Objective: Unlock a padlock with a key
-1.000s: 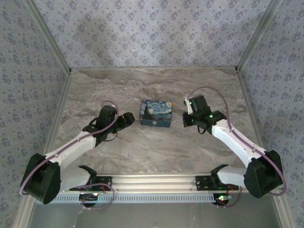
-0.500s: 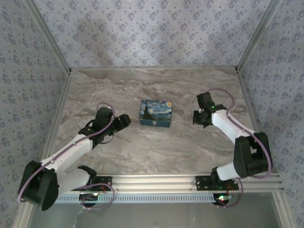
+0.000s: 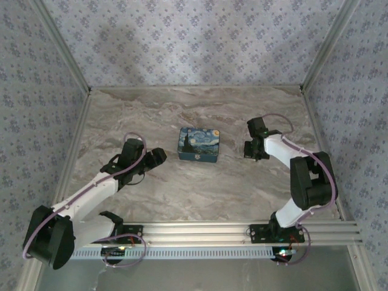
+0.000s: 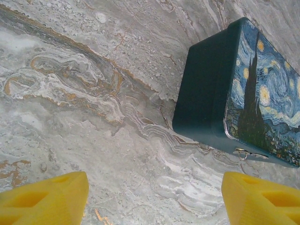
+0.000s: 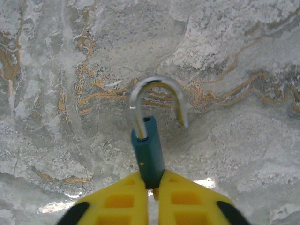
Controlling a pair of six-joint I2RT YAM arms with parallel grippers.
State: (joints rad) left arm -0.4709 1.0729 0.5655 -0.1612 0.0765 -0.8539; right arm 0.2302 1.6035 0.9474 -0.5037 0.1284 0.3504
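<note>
Reaching in from the near-left corner, the left arm (image 3: 91, 191) lies low over the marble-patterned bench (image 3: 200, 194). Its left pincer (image 3: 159, 156) points toward the blue night-sky box (image 3: 199, 145) and stops short of it, with a strip of bare bench between them. In the left wrist view the two yellow fingers (image 4: 47, 197) sit at opposite lower corners, so this pincer is spread wide and holds nothing. From there the box shows a dark teal side wall, its painted lid facing up, and a small metal clasp (image 4: 241, 152) on the lower edge.

The box stands closed near the middle of the bench. To its right, across another gap of bare marble, is the right pincer (image 3: 250, 150), carried by the right arm (image 3: 309, 182), which rises from the near-right base and folds back toward the box.

In the right wrist view this pincer is drawn narrow, its yellow fingers pressed on the lower end of the padlock (image 5: 148, 150). The bluish body sticks out beyond the fingertips. The silver shackle (image 5: 157, 89) has one leg seated in the body and the other hanging free beside it, so the lock is open. Whether the shackle touches the bench I cannot tell.
</note>
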